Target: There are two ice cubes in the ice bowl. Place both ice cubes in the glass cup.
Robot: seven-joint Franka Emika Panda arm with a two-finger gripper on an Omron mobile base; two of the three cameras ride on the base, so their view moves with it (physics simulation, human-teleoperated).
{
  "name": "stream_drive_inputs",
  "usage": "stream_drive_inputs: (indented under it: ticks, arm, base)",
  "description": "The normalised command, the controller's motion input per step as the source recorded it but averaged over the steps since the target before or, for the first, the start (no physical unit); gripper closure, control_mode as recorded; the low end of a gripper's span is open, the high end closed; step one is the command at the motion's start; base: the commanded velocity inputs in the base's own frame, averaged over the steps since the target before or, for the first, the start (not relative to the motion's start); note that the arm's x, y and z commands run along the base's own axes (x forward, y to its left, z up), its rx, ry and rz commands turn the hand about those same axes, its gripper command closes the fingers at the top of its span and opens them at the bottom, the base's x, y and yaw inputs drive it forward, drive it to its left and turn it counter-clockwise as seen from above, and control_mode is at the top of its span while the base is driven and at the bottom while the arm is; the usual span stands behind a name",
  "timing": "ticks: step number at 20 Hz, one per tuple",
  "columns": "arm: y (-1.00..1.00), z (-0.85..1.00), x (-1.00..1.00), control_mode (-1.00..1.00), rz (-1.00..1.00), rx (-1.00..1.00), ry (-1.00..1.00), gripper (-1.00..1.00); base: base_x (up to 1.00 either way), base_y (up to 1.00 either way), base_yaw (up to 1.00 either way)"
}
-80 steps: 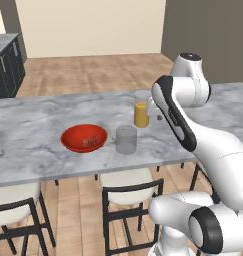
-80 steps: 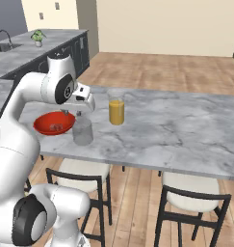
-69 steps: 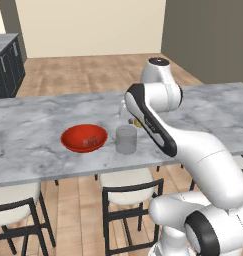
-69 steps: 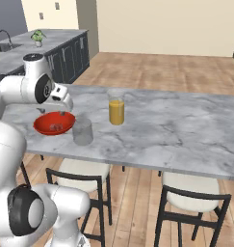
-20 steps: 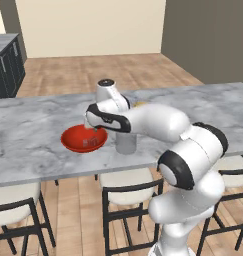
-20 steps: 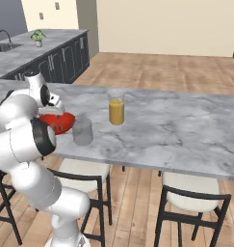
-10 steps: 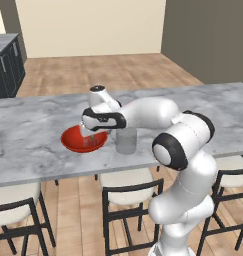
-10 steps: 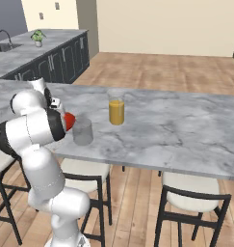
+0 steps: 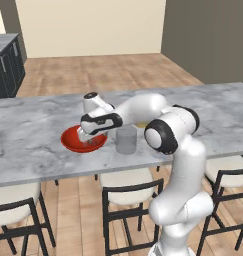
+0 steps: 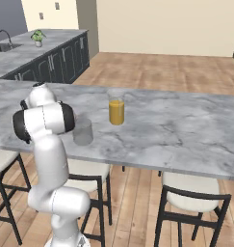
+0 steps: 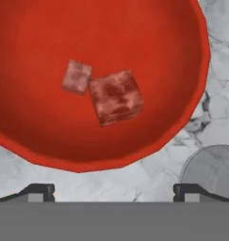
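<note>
The glossy red ice bowl (image 9: 68, 140) sits on the grey marble counter, and its inside (image 11: 111, 37) takes up most of the hand view. Two translucent ice cubes lie touching in it, a smaller one (image 11: 77, 76) and a larger one (image 11: 116, 97). The glass cup (image 9: 126, 140) stands just right of the bowl, with its rim (image 11: 213, 170) at the hand view's lower right. My gripper (image 9: 84, 136) hangs low over the bowl's near side, open, with nothing between its fingers (image 11: 38, 190). In the right base view my arm hides the bowl, and the glass cup (image 10: 83, 131) stands beside the arm.
A clear cup of orange juice (image 10: 116, 112) stands on the counter (image 9: 28, 125) behind and to the right of the glass cup. Stools (image 9: 127, 187) line the counter's near edge. Dark cabinets and a sink counter (image 10: 46, 58) lie farther left.
The arm has swung left and down, bringing the open gripper from beside the glass cup to low over the bowl. Bowl, cubes and cups have not moved.
</note>
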Motion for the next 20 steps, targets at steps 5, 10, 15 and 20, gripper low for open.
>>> stream_drive_inputs:
  ticks: [5, 10, 15, 20]
  arm:
    - [0.18, -0.37, 0.60, -1.00, 0.00, -0.06, 0.00, -1.00]
    - [0.25, -0.36, 0.39, -1.00, 0.00, -0.03, 0.01, -1.00]
    - [0.11, -0.45, 0.29, -1.00, 0.00, -0.06, 0.00, -1.00]
    - [0.01, -0.45, 0.20, -1.00, 0.00, -0.07, 0.00, -1.00]
  base:
    - [0.00, 0.00, 0.00]
    - [0.00, 0.00, 0.00]
    - [0.00, 0.00, 0.00]
    - [0.00, 0.00, 0.00]
